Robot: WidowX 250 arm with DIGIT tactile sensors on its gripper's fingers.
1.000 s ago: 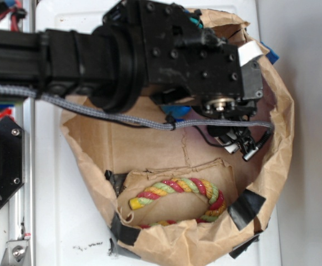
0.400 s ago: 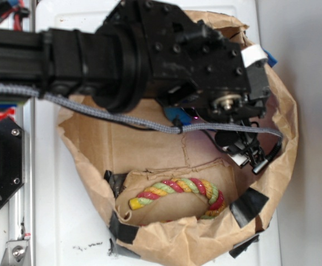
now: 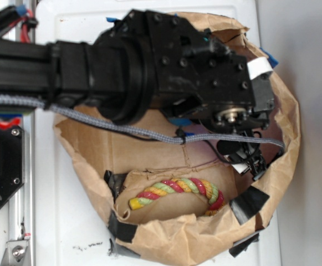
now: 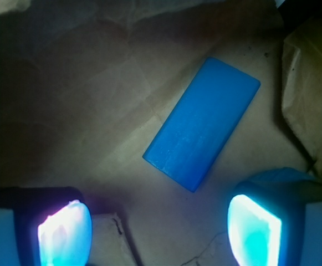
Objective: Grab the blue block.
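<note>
The gripper (image 4: 159, 230) is spread wide and empty, its fingers (image 4: 64, 233) low in the wrist view, with the block (image 4: 202, 123) lying flat and askew on the bag (image 4: 83, 111) floor just ahead of them, not between. Closing now would likely catch nothing or pinch a corner, twisting the slab away. The crumpled bag wall to the right could snag a finger.

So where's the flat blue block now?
In the wrist view, the flat bright blue block lies diagonally on the brown paper, just ahead of the open pincer.
</note>
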